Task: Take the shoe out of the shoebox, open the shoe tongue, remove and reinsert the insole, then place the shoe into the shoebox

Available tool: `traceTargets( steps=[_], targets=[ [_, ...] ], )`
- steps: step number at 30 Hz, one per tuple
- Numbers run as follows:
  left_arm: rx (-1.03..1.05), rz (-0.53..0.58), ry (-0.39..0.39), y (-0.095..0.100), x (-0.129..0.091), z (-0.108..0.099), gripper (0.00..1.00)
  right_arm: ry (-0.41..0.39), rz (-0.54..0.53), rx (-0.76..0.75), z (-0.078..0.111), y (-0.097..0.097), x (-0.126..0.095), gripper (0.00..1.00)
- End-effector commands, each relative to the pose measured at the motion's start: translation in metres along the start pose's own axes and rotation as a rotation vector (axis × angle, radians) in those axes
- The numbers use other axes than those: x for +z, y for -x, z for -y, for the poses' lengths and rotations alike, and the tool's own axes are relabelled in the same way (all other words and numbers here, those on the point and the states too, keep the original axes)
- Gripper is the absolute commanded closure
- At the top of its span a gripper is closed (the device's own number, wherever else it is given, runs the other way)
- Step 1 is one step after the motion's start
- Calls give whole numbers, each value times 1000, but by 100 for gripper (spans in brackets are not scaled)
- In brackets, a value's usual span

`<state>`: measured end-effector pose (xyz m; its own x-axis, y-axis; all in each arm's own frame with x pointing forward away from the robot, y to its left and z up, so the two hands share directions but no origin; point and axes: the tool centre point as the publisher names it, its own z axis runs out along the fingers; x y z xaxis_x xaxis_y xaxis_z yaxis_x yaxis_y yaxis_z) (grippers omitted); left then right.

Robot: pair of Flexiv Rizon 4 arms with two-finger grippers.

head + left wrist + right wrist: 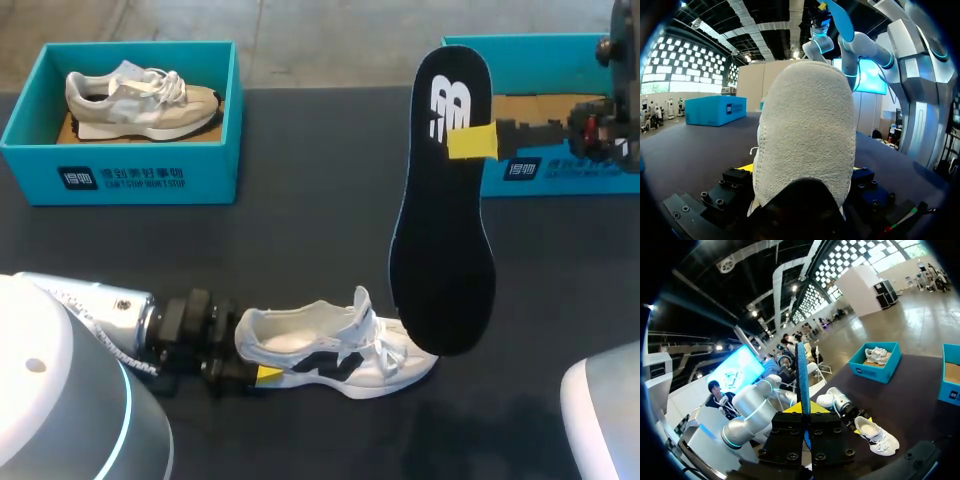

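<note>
A white shoe point(335, 355) with a black side mark lies on the dark table, toe to the right and tongue up. My left gripper point(256, 358) grips its heel from both sides. In the left wrist view the grey heel point(805, 130) fills the space between the fingers. My right gripper point(472, 142) is shut on the edge of a black insole point(445, 230), held high above the shoe's toe with its long end hanging down. From the right wrist the insole point(801, 372) appears edge-on between the shut fingers, with the shoe point(879, 436) far below.
A teal shoebox point(120, 170) at the back left holds a beige shoe point(140, 95). A second teal shoebox point(565, 165) stands at the back right, partly behind my right arm. The insole hangs over the table's middle.
</note>
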<state>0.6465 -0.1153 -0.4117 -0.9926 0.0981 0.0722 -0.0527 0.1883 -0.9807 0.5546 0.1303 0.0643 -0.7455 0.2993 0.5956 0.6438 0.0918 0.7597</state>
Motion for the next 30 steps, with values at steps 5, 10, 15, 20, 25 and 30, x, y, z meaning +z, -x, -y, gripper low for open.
traceTargets(
  steps=[5,10,15,20,25,30],
  targets=[
    [31,-22,21,0,-3,2,0,84,14,2,6,-11,9,100],
    [46,-25,34,-2,-6,2,0,84,14,2,6,-11,9,100],
    [33,-17,44,2,-13,-1,0,84,14,2,6,-11,9,100],
    [38,-11,55,4,-20,0,0,84,14,2,6,-11,9,100],
    [58,-12,82,4,-26,4,0,84,14,2,6,-11,9,100],
    [60,-18,130,5,-34,6,0,84,14,2,6,-11,9,100]
  ],
)
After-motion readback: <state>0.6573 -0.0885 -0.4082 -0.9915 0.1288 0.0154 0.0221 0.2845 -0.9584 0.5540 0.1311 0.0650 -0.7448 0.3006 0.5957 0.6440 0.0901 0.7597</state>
